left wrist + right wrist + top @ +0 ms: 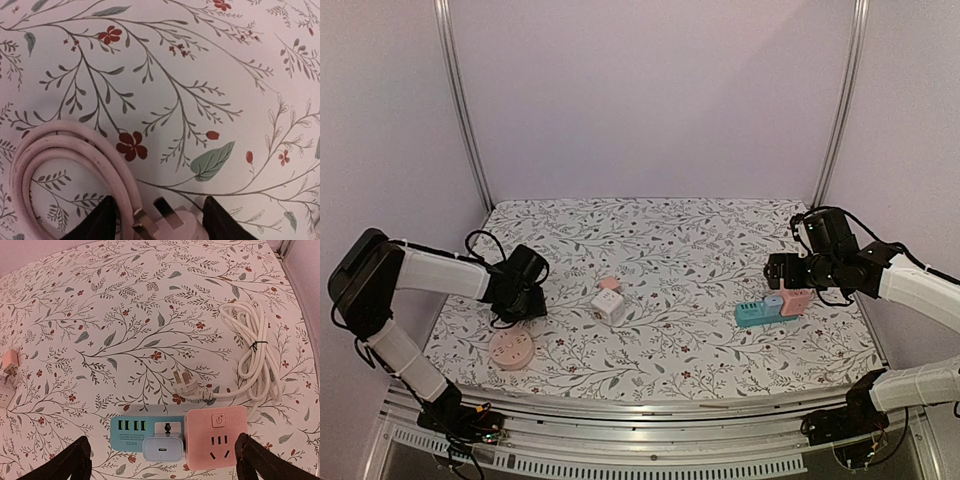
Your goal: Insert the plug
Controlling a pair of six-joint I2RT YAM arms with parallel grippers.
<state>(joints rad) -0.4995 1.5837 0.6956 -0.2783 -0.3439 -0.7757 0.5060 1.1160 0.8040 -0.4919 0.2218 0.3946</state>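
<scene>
At the left side of the cloth, my left gripper [159,220] straddles the pink plug [167,220], jaws spread, nothing clamped. I judge the smooth, rounded body and stiff coiled cord [60,155] could twist it on closing. Right gripper [162,460] hangs released over the matt pink socket cube [216,437].

Materials and finishes at my workstation

My table [150,300] carries matt printed floral cloth; the pink plug [175,222] is smooth plastic with shiny metal pins, its cable [55,150] satin; the pink socket cube [216,437] looks matt plastic.
</scene>
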